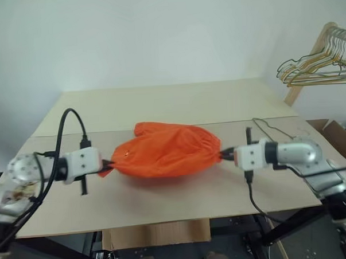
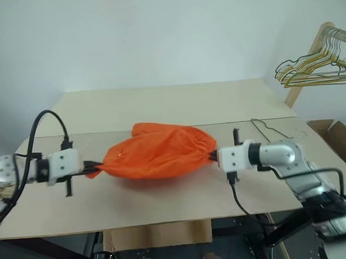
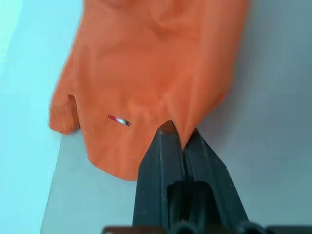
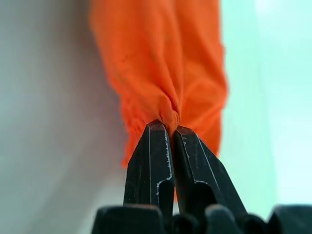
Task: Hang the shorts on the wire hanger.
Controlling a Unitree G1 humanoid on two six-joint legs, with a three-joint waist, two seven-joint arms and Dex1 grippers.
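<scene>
Head stereo pair looks down over the table [image 1: 160, 107]; wrist cameras sit close, perhaps touching, the shorts [image 3: 156, 63].

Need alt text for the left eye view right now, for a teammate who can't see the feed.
Both grippers pinch opposite ends of the orange shorts, stretched between them over the table: left gripper and right gripper, each shut on fabric. The wire hanger lies on the table beyond the right arm; bunched hangers hang at far right.
</scene>
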